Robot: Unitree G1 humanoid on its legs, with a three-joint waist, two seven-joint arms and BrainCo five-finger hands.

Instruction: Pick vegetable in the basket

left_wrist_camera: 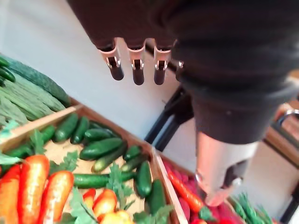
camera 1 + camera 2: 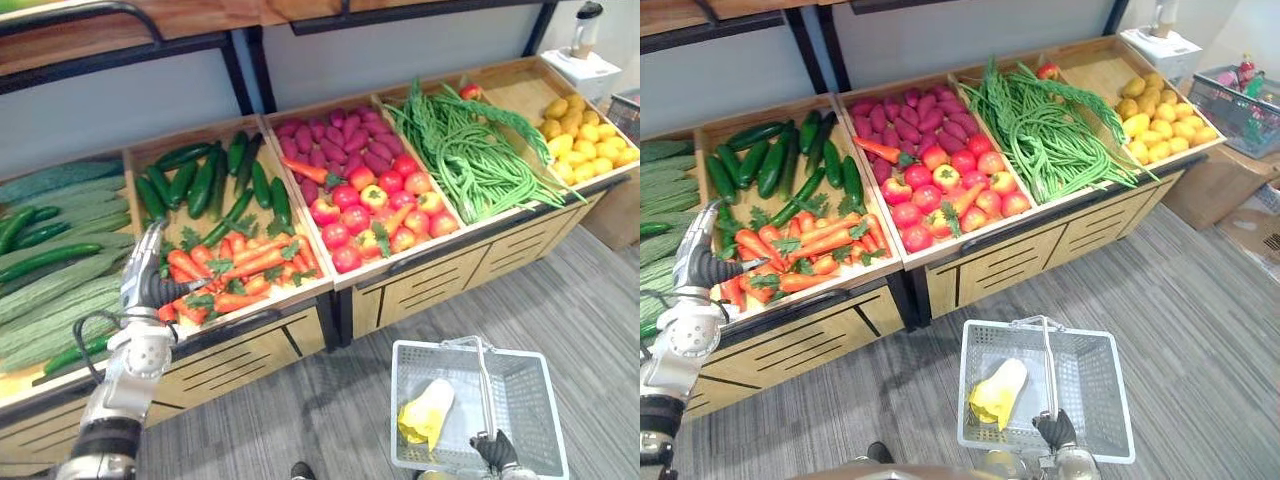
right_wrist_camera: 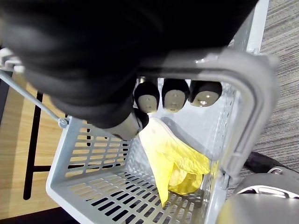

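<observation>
Reaching is going on: left hand (image 2: 147, 282), fingers straight and empty, is hovering over the carrots (image 2: 240, 265), far left. Right hand (image 2: 495, 450) is clasping the handle (image 3: 254, 88) of the near basket (image 2: 522, 400). Next is likely lowering and closing round one carrot.

1. We are looking at a wooden stand (image 2: 440, 280) that is sloping towards its front edge and is divided into bins side by side.
2. At its left end, pale ridged gourds (image 2: 50, 285) are lying lengthwise.
3. In the next bin, dark cucumbers (image 2: 205, 180) are filling the back and carrots (image 2: 240, 268) are piling up along the front edge.
4. In the middle bin, purple-red roots (image 2: 345, 140) are sitting behind red round fruits (image 2: 365, 200).
5. Long beans (image 2: 470, 155) are sprawling across the following bin.
6. Yellow fruits (image 2: 585, 135) are heaping at the right end.
7. The stand is resting on a grey floor (image 2: 600, 330), and a cardboard box (image 2: 1215, 185) is standing there just beside its right end.
</observation>
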